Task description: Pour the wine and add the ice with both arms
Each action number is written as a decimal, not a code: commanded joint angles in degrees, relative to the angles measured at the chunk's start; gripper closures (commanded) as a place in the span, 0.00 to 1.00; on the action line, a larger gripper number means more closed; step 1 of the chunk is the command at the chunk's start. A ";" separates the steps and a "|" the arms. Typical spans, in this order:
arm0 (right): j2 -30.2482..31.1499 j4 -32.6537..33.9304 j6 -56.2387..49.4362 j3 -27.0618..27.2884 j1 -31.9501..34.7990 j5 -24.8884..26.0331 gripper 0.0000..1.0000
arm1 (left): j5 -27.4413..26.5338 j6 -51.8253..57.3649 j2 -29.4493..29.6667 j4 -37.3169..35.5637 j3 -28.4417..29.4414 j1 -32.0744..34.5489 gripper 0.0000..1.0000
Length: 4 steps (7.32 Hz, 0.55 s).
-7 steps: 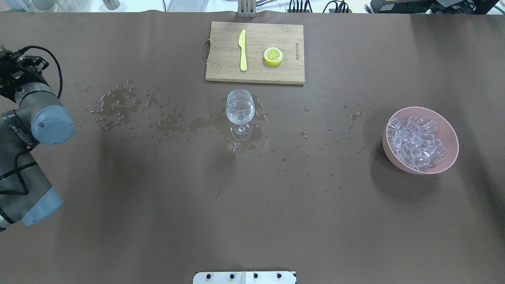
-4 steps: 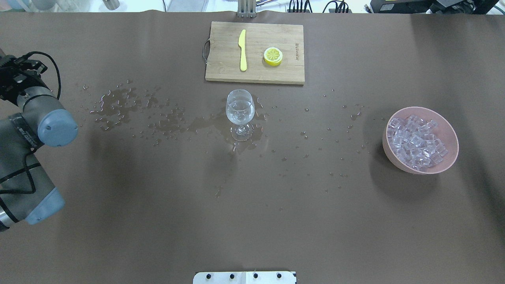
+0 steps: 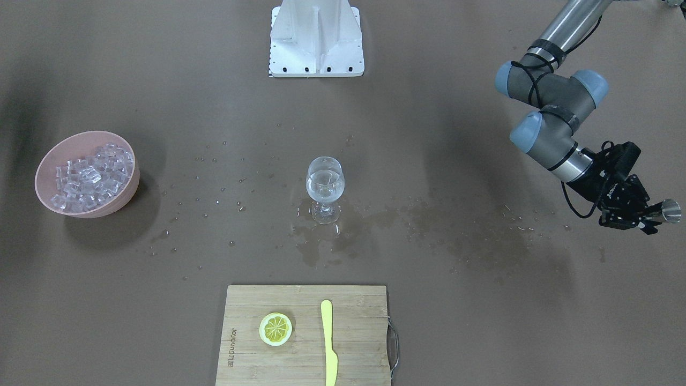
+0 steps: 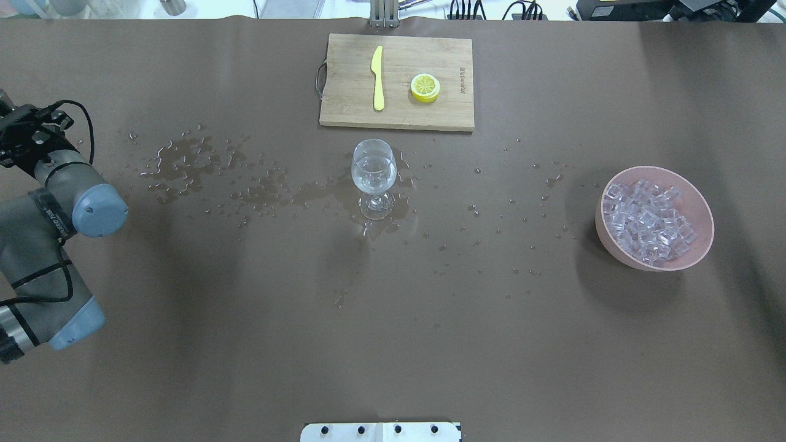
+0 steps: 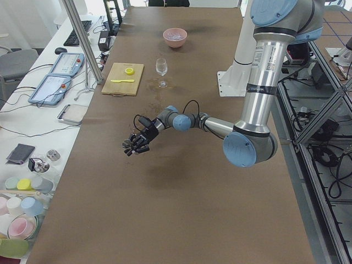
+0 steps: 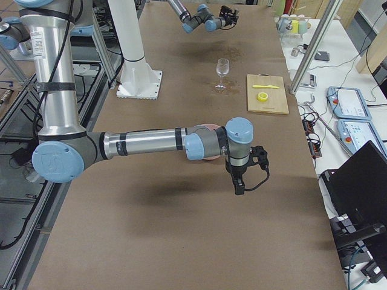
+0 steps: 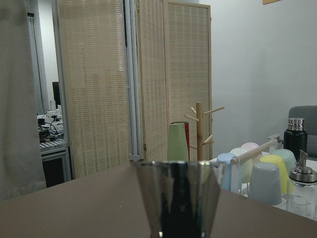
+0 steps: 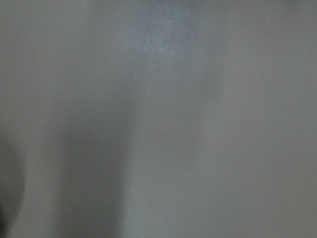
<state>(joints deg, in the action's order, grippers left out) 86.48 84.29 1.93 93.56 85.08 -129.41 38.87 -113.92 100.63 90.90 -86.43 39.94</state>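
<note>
While left gripper [image 3: 654, 214] clasps metal cone [image 3: 670, 210], cubed ice [image 4: 645, 224] fills bowl [image 4: 702, 218].

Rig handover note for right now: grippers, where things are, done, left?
Left gripper: shut on a small silver metal cup, at the left end of the table.
Right gripper: empty, whether open or closed unclear; beyond the pink bowl of clear ice cubes, toward the right end.
Clear stemmed wine glass: upright at the centre, clear liquid inside, spill around it.
Done: pour, apparently. Left: ice into glass; none visible there.

Woven folding screens [image 7: 148, 84], pale wall [image 7: 257, 59]
</note>
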 commanded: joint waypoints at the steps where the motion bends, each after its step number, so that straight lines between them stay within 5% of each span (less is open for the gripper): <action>1: 0.26 0.00 0.00 0.04 0.00 0.03 0.00 | -0.02 -0.25 0.45 0.07 1.53 -0.30 1.00; 3: 0.35 -0.09 -0.09 0.04 0.00 0.12 0.00 | -0.02 -0.16 0.45 3.03 3.46 -0.30 0.66; 4: 0.35 -0.09 0.00 0.04 0.00 0.12 0.00 | -0.02 0.02 0.53 5.76 5.81 -0.82 0.57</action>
<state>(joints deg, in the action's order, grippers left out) 86.81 84.23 1.89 93.60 85.08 -129.32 38.85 -114.09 101.09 93.62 -82.91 39.51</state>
